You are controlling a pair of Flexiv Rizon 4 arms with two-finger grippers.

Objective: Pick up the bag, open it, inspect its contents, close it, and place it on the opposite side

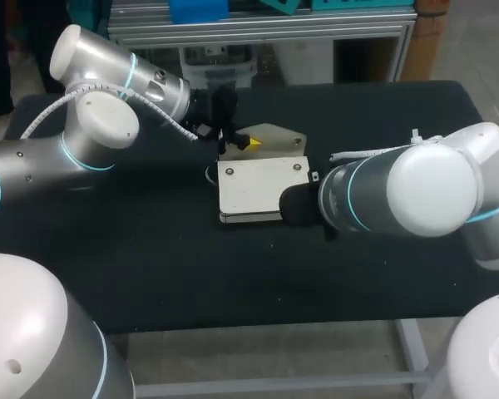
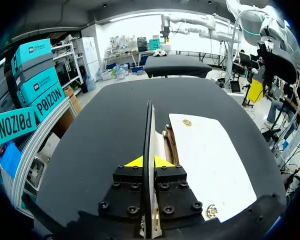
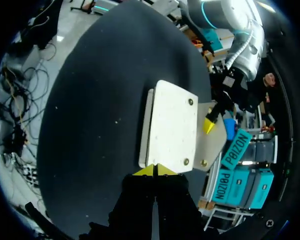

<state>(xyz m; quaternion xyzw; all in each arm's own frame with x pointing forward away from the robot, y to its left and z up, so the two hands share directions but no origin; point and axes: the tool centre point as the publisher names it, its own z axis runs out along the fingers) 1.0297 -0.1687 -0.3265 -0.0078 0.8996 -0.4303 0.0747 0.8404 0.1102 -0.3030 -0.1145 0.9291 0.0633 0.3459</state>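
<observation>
**Flap up, bag held flat: opening for a look inside**

The bag [image 1: 258, 189] lies mid-table [image 1: 150, 274]; the left gripper [image 2: 149, 161] is clamped on its flap [image 2: 149, 130], which stands edge-on between the fingers; the right gripper [image 3: 154, 170] has its tips together at the bag's opposite edge; whether they pinch it I cannot tell. To open well, I judge, swing the flap back about its hinge, never dragging sideways; keep the body pinned.

Count: one bag; one flap; two studs [image 1: 298, 166] on the body; two grippers.
</observation>
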